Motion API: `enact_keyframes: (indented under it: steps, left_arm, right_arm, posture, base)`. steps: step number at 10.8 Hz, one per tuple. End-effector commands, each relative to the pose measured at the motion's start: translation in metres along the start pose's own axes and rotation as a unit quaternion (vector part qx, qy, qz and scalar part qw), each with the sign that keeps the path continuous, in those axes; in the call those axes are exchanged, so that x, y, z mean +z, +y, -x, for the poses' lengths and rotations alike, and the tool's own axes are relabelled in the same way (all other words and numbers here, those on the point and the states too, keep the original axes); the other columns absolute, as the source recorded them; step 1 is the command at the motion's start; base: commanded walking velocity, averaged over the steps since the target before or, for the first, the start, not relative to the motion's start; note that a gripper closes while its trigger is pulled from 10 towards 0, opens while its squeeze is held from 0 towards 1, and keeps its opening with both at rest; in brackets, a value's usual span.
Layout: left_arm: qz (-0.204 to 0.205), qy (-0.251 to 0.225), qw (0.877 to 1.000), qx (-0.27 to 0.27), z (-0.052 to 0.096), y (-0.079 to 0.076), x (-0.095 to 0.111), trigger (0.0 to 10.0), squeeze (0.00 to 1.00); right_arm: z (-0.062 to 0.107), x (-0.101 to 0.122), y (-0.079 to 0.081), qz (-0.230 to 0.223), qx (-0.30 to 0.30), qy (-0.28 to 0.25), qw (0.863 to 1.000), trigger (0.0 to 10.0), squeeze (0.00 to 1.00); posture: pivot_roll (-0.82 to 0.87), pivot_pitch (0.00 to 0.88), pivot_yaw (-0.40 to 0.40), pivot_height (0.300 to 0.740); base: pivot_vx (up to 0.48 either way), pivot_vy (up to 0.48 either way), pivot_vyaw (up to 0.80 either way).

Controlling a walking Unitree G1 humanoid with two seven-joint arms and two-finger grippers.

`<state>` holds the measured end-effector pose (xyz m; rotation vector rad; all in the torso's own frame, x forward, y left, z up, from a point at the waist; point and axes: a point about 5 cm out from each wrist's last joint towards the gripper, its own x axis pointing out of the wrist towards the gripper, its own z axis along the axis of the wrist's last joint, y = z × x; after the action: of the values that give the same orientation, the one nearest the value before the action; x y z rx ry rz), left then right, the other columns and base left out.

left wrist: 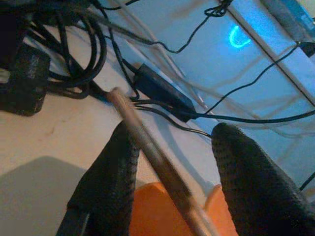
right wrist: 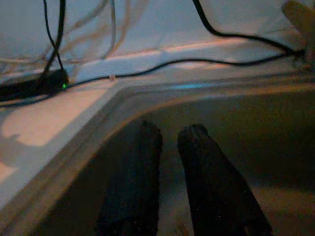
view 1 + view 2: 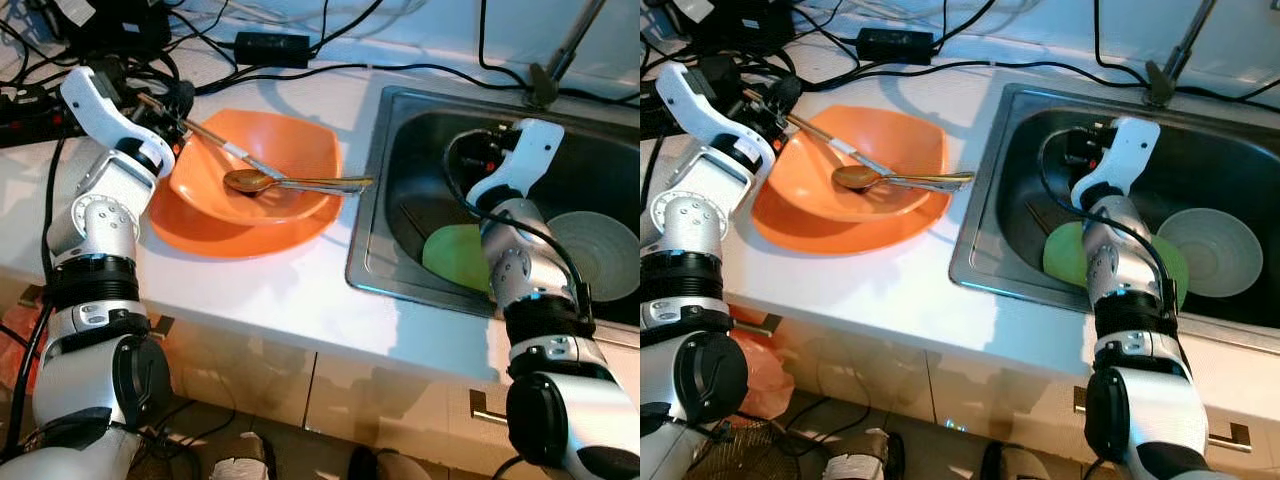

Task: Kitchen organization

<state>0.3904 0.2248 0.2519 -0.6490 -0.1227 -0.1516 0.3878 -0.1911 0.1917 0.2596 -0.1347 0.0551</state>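
Note:
An orange bowl (image 3: 262,160) sits on an orange plate (image 3: 200,235) on the white counter. A gold spoon (image 3: 250,181) lies in the bowl, its handle over the rim toward the sink. A thin stick-like utensil (image 3: 225,145) leans over the bowl's back left rim. My left gripper (image 3: 170,110) is at that rim, open, with the utensil (image 1: 147,142) running between its fingers against one of them. My right gripper (image 2: 170,132) hangs inside the sink (image 3: 365,250) near its back left corner, fingers together and holding nothing.
In the sink lie a green plate (image 3: 455,255) and a grey bowl (image 3: 605,250). Black cables and a power adapter (image 3: 270,45) crowd the counter behind the bowl. A tap base (image 3: 545,85) stands behind the sink. Cabinet fronts are below the counter edge.

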Motion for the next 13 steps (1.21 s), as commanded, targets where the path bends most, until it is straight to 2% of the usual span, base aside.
enact_keyframes:
  steps: [1, 4, 6, 10, 13]
  left_arm:
    - [-0.002, -0.008, 1.000, -0.004, -0.003, -0.005, 0.005, 0.0, 0.00]
    - [-0.004, -0.020, 1.000, 0.005, 0.000, 0.000, 0.008, 0.0, 0.00]
    - [-0.006, -0.032, 0.999, 0.001, 0.002, -0.003, 0.014, 0.0, 0.00]
    - [-0.014, -0.045, 0.999, -0.025, 0.011, -0.014, 0.024, 0.0, 0.00]
    - [0.013, -0.043, 0.998, -0.047, 0.012, -0.025, 0.020, 0.0, 0.00]
  right_arm:
    - [0.001, 0.003, -0.001, -0.004, -0.002, -0.004, 1.000, 10.0, 0.00]
    - [0.001, 0.001, 0.002, -0.005, 0.001, -0.001, 1.000, 10.0, 0.00]
    - [0.001, 0.002, 0.002, -0.005, 0.001, 0.000, 1.000, 10.0, 0.00]
    - [0.000, 0.000, 0.003, -0.005, 0.000, 0.003, 1.000, 10.0, 0.00]
    - [-0.001, -0.001, 0.005, -0.006, 0.004, 0.004, 1.000, 10.0, 0.00]
  posture:
    - [0.07, 0.128, 0.005, 0.723]
    - [0.07, 0.127, 0.000, 0.723]
    - [0.07, 0.129, -0.001, 0.723]
    - [0.09, 0.122, -0.003, 0.723]
    - [0.09, 0.112, -0.005, 0.723]
  base:
    - [0.000, 0.000, 0.00]
    - [0.000, 0.000, 0.00]
    - [0.000, 0.000, 0.00]
    - [0.000, 0.000, 0.00]
    - [0.000, 0.000, 0.00]
